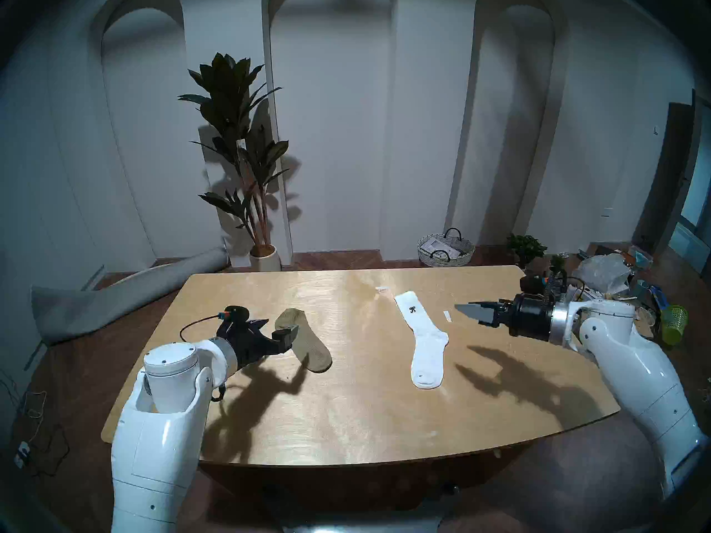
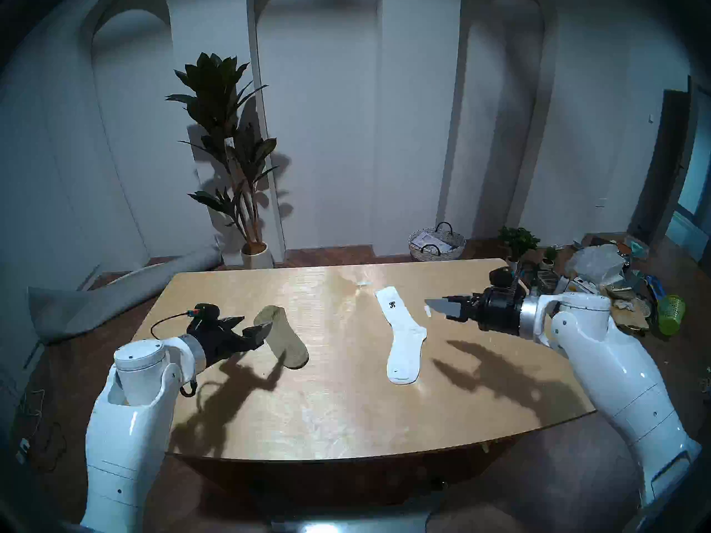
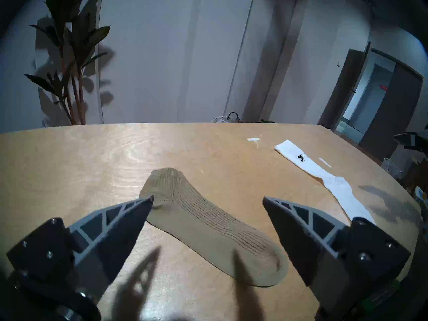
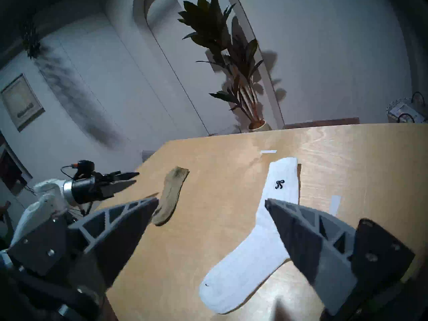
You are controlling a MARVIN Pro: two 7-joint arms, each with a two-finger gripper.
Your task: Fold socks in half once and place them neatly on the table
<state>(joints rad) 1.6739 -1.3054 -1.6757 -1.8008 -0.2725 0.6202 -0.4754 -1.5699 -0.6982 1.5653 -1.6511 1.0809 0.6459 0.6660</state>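
Left wrist: olive sock (image 3: 208,223) lies flat between open claw (image 3: 207,199) fingers.

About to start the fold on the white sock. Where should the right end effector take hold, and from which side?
Probably the cuff end of the white sock, past the black emblem. The sock lies flat and unfolded on the table, cuff far, toe near. The open right end effector hangs just to its right, so come down from that side and carry the cuff toward the toe.

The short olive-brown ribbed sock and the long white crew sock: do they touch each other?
Apart. The head view shows the olive-brown sock and the white sock separated by a wide band of bare wooden table.
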